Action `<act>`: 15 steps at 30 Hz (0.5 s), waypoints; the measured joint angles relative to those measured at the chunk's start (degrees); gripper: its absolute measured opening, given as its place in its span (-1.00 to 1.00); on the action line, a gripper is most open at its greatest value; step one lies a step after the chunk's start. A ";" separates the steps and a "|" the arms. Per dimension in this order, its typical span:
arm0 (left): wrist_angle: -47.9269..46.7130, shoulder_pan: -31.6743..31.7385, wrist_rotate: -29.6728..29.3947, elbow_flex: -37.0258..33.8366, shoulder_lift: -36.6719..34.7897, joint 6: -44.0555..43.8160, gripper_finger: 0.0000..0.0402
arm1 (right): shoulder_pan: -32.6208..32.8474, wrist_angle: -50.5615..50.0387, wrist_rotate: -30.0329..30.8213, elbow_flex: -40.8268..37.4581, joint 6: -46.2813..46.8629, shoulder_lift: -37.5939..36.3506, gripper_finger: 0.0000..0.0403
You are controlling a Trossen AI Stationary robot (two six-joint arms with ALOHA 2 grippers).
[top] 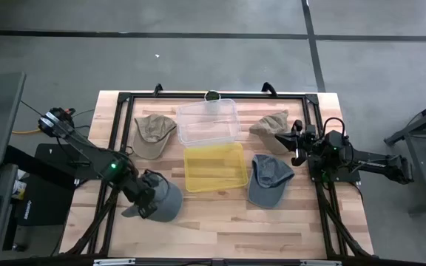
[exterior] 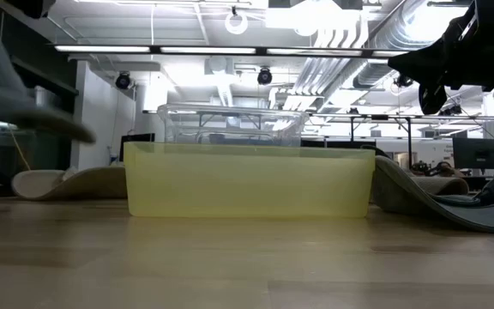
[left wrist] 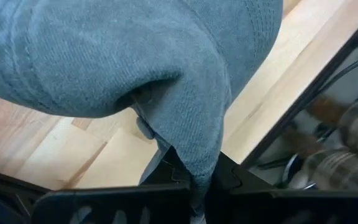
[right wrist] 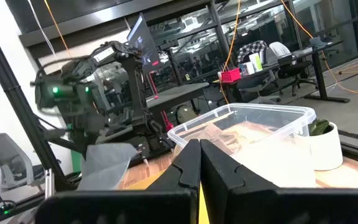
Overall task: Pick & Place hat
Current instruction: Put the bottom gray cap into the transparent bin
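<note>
left tool [top: 148, 201] clenched on grey hat [top: 167, 199] near table's front-left edge; right tool [top: 296, 146] pinched closed, above right edge

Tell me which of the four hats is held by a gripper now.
The grey hat at the table's front left: the left gripper pinches it, shut. The other three lie free on the table.

A light wooden worktop [top: 220, 229] stood on a grey floor [top: 198, 63] crossed by dark lines. A black frame [top: 124, 97] ran along the worktop's far, left and right edges. A small white cup [right wrist: 324, 144] with dark contents sat at the middle of the far edge. Beyond the worktop, strip lights [exterior: 230, 49] hung under ceiling ducts, and a grey office chair [right wrist: 5, 165] stood among desks.
</note>
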 joint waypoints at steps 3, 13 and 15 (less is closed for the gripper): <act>-0.01 0.00 -2.35 0.00 -2.97 -2.88 -1.00 | 0.00 0.03 0.00 0.00 0.00 0.00 -1.00; 4.39 0.07 -14.69 0.00 -8.12 -14.46 -1.00 | 0.01 -0.28 0.00 0.00 -0.01 -0.02 -1.00; 6.15 0.51 -17.88 0.27 -8.18 -15.57 -1.00 | 0.00 -0.39 0.00 0.00 0.00 0.00 -1.00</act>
